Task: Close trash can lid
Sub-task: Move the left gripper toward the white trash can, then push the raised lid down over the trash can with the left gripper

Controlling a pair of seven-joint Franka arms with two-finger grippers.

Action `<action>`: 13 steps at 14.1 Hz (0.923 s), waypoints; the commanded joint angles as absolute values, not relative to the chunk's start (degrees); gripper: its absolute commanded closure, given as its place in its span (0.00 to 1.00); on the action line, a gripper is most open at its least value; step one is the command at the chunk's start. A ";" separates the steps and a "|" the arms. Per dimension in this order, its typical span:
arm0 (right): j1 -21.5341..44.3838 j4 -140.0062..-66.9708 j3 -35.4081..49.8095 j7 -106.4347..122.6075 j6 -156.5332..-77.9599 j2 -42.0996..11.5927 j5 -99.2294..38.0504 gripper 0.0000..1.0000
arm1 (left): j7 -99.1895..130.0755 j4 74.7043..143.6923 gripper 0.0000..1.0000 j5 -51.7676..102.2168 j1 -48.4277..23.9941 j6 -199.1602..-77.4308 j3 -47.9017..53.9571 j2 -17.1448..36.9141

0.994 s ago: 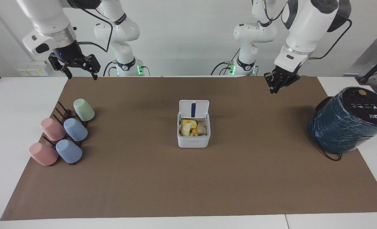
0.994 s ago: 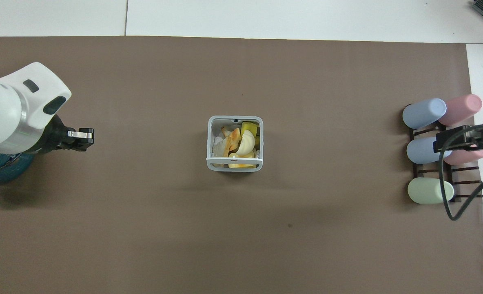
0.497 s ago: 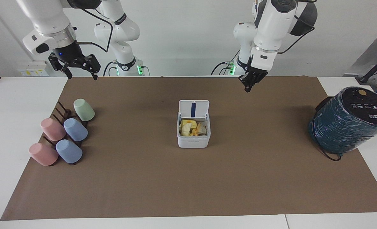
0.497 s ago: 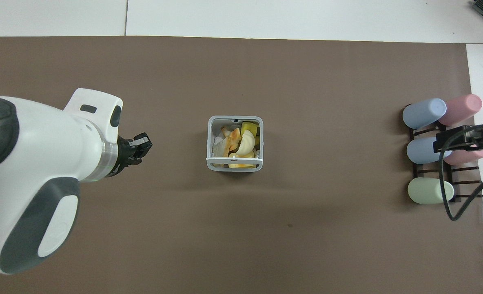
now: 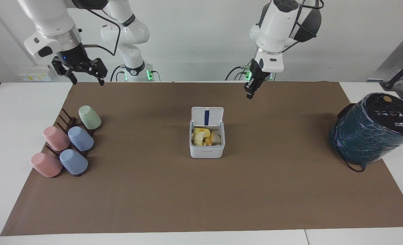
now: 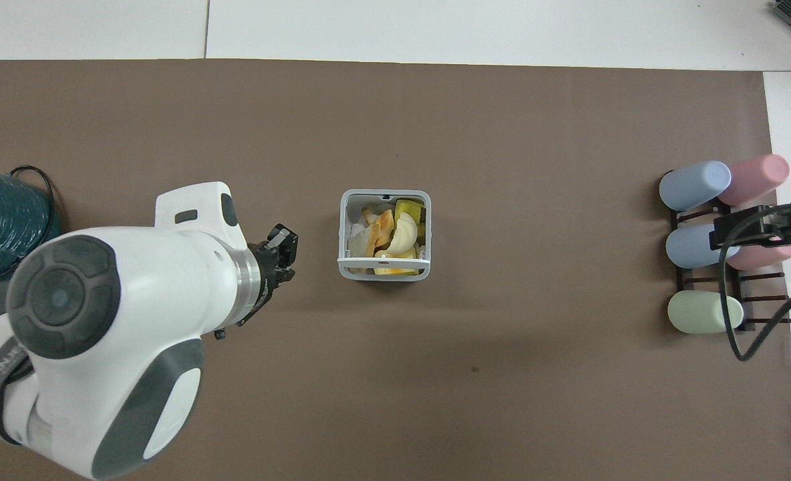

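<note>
Trash can [image 5: 206, 147] at mid-mat [image 5: 201, 204] on the surface [image 5: 17, 109]; lid [image 5: 207, 116] upright at its robot-near edge, scraps [image 5: 204, 136] inside. Cup rack [image 5: 67, 144] toward the right arm's end, wrapped cylinder [image 5: 371, 129] toward the left arm's end. Left tool [image 5: 250, 89] up over the mat, toward the left arm's end from the can. Right tool [image 5: 83, 73] over the mat's edge above the rack's end.
</note>
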State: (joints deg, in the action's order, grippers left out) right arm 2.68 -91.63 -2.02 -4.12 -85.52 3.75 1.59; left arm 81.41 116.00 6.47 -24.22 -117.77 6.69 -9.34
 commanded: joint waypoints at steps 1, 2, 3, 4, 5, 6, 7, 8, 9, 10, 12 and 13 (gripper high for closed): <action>2.46 -92.37 -1.93 -2.99 -85.17 4.66 1.14 0.00 | 91.10 121.10 1.00 7.21 -29.34 -122.42 5.80 -11.51; 2.46 -92.37 -1.93 -2.99 -85.25 4.66 1.14 0.00 | 95.23 121.90 1.00 7.29 -30.40 -124.08 5.89 -11.60; 2.46 -92.37 -1.93 -2.99 -85.17 4.66 1.14 0.00 | 99.54 121.99 1.00 7.56 -31.11 -124.88 5.89 -11.51; 2.46 -92.37 -1.93 -2.99 -85.25 4.66 1.14 0.00 | 101.23 121.99 1.00 7.56 -31.29 -125.68 5.89 -11.43; 2.46 -92.37 -1.93 -2.99 -85.25 4.66 1.14 0.00 | 101.51 122.08 1.00 7.65 -32.25 -126.47 5.89 -11.34; 2.46 -92.37 -2.02 -2.99 -85.25 4.66 1.14 0.00 | 102.30 122.08 1.00 8.08 -32.78 -127.26 5.89 -10.90; 2.46 -92.37 -1.93 -2.99 -85.25 4.66 1.14 0.00 | 103.70 122.25 1.00 8.26 -33.13 -129.09 5.80 -10.03; 2.46 -92.37 -1.93 -2.99 -85.25 4.66 1.14 0.00 | 105.54 122.34 1.00 8.26 -33.66 -131.20 5.80 -8.45; 2.46 -92.37 -1.93 -2.99 -85.25 4.66 1.14 0.00 | 106.86 122.34 1.00 8.26 -34.10 -133.48 5.80 -6.52; 2.46 -92.37 -1.93 -2.99 -85.17 4.66 1.14 0.00 | 107.05 122.34 1.00 8.26 -34.10 -136.20 5.80 -5.46; 2.46 -92.37 -1.93 -2.99 -85.17 4.66 1.14 0.00 | 107.14 122.26 1.00 8.35 -33.05 -140.34 5.63 -4.40; 2.46 -92.37 -1.93 -2.99 -85.25 4.66 1.14 0.00 | 107.14 122.08 1.00 8.35 -31.83 -141.93 5.63 -3.79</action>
State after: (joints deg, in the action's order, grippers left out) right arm 2.68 -91.63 -2.02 -4.12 -85.52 3.75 1.59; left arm 106.58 121.78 7.56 -32.63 -138.70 6.34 -4.34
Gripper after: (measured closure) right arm 0.000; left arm 0.987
